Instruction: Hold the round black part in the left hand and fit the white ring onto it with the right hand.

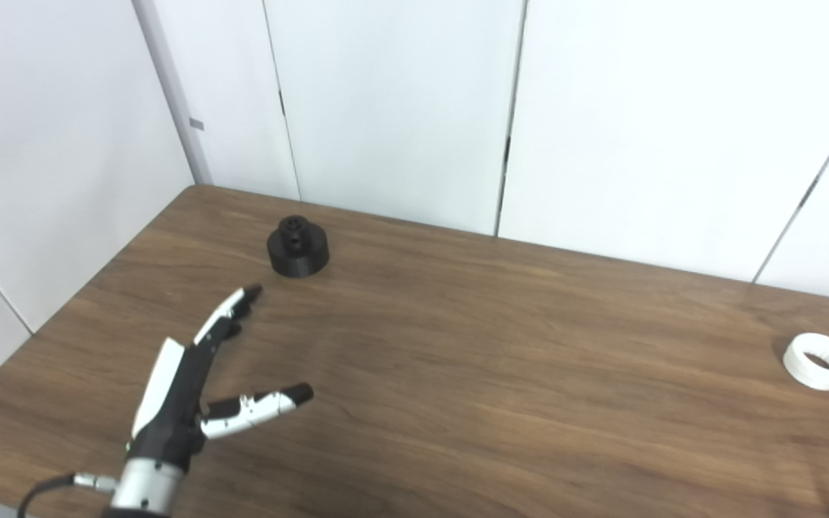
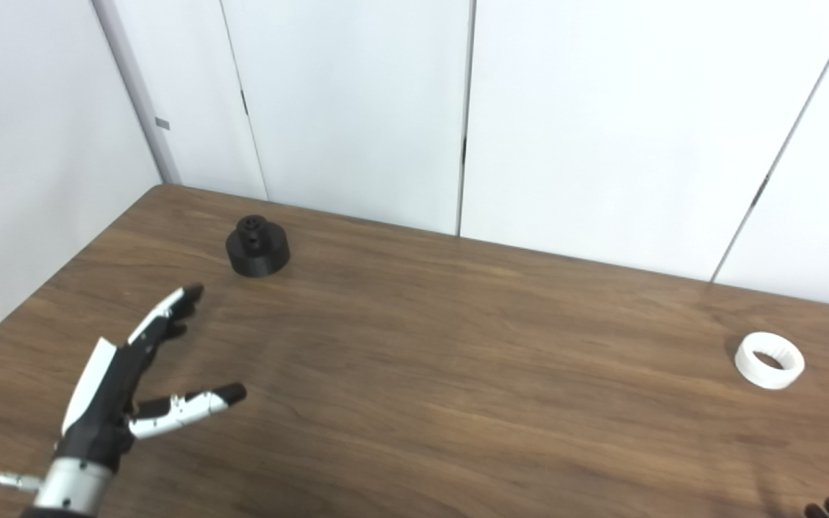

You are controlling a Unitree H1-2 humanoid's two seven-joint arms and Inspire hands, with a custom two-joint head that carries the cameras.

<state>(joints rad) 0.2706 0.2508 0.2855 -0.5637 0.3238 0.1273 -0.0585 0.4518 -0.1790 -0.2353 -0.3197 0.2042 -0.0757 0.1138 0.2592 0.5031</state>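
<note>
The round black part stands on the wooden table at the far left, with a small raised hub on top. My left hand is open and empty, fingers stretched toward the part and thumb spread, a short way in front of it and apart from it. The white ring lies flat near the table's right edge; it also shows in the right eye view. Only dark fingertips of my right hand show at the bottom right corner, well in front of the ring.
White wall panels run close behind the table's far edge and along its left side. The table's left edge runs just beside my left arm.
</note>
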